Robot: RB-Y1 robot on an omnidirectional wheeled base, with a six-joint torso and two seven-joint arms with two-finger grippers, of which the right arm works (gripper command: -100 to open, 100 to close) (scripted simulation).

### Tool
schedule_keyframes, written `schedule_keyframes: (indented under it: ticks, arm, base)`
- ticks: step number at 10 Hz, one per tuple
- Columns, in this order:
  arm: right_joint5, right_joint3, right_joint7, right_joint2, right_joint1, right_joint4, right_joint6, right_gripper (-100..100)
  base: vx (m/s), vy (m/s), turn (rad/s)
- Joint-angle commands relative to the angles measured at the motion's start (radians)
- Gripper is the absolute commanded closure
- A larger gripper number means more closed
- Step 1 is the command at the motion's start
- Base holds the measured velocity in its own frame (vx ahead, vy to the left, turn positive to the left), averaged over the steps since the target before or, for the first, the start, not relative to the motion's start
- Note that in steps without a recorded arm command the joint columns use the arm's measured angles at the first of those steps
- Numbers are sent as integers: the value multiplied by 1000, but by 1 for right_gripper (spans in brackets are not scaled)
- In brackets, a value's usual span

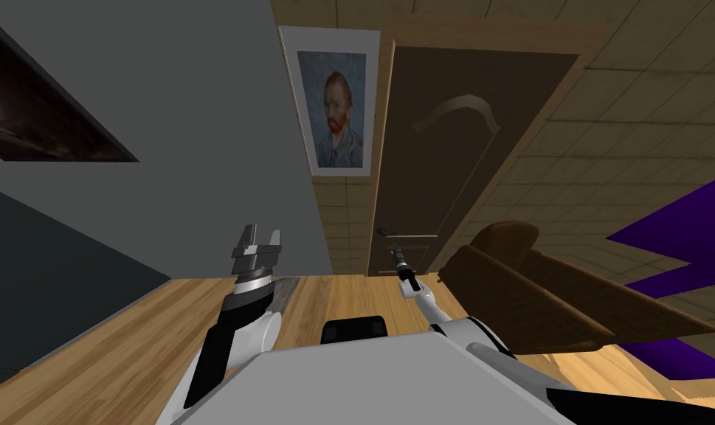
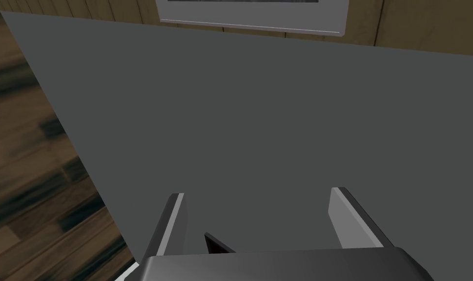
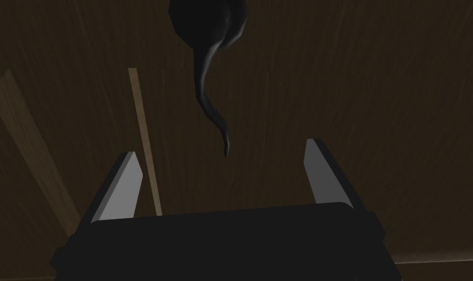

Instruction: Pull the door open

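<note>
Right end effector (image 3: 220, 148), fingers (image 3: 123, 188) spread, dark door handle (image 3: 202, 78) just ahead

No writing to read

Standing here and looking over everything in sight, I am finding no text, label, brand, number or sign that can be read.
</note>
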Motion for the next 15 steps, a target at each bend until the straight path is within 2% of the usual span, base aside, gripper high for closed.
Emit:
schedule_keyframes:
  ticks: [1,2,4,5,6,7,8,9,10,11,12,13,14,15]
  arm:
    - [0,0,0,0,0,0,0,-100]
    - [-6,-7,-18,-23,11,12,-14,-100]
    - [-11,-13,-32,-41,20,20,-24,-100]
    - [-11,-13,-32,-41,20,20,-24,-100]
    - [-19,-22,-56,-73,37,33,-41,-100]
    - [-22,-26,-65,-84,43,37,-48,-100]
    - [-28,-33,-82,-107,55,46,-60,-100]
    - [-28,-33,-82,-107,55,46,-60,-100]
    - [-36,-42,-105,-137,70,59,-76,-100]
    - [-40,-47,-116,-152,78,65,-84,-100]
    - [-43,-50,-124,-162,84,69,-90,-100]
    - [-40,-46,-118,-156,76,73,-87,-100]
    - [-40,-46,-118,-156,76,73,-87,100]
    - [-40,-46,-118,-156,76,73,-87,100]
  base:
    - [57,-4,3]
    - [145,38,134]
    - [173,35,106]
    - [72,16,23]
    - [128,28,218]
    - [170,25,146]
    - [183,50,164]
    - [121,40,49]
    - [140,51,186]
    - [200,19,166]
    - [181,-15,86]
    - [73,-10,16]
    - [-8,2,-12]
    - [-26,2,-9]
